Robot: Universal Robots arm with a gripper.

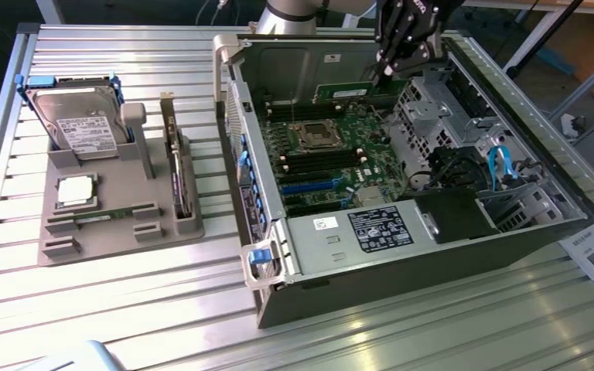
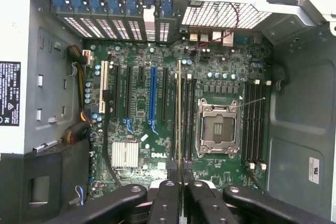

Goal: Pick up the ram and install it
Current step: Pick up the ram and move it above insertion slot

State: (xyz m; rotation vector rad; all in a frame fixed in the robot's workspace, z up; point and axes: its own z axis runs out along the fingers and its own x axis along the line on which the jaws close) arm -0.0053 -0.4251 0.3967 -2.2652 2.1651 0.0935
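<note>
Above motherboard, ram pinched edge-on in gripper

Shiny metal table; matt grey plastic holder; circuit-board ram.

I hold the arm high, gripper pointing downward, fingers pinched almost together, clamping the ram edge-on.

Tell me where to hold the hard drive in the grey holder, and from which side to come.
Probably the free upper end of the hard drive, approached from above along its lean. Its lower end sits in the grey holder and a post stands beside it, so the top looks the most reachable part.
</note>
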